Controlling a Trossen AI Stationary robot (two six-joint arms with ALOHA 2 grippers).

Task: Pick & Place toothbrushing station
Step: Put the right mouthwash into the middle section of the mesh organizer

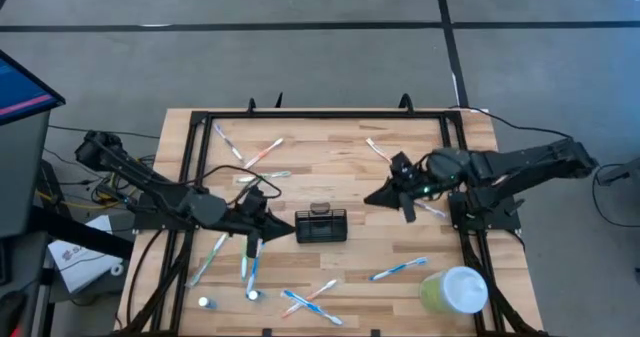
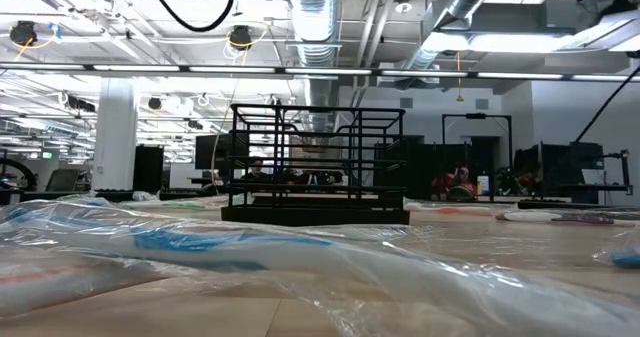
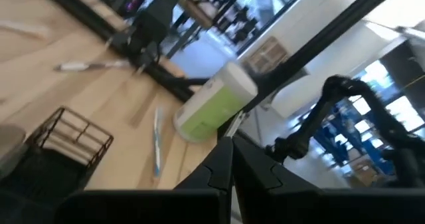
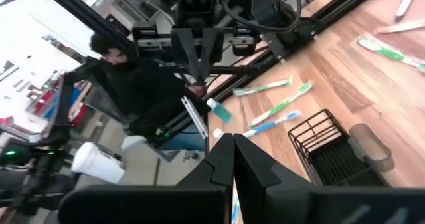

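Both arms are dark, built of jointed black segments with black cabling running along them. Each left tool (image 1: 283, 231) and right tool (image 1: 375, 198) ends in two tapered black fingers. A small green indicator light shows on the right arm's wrist housing.

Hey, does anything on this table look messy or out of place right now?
Yes. Wrapped toothbrushes lie scattered at all angles across the table, none in the black holder at its centre. The green cup stands near the table's corner.
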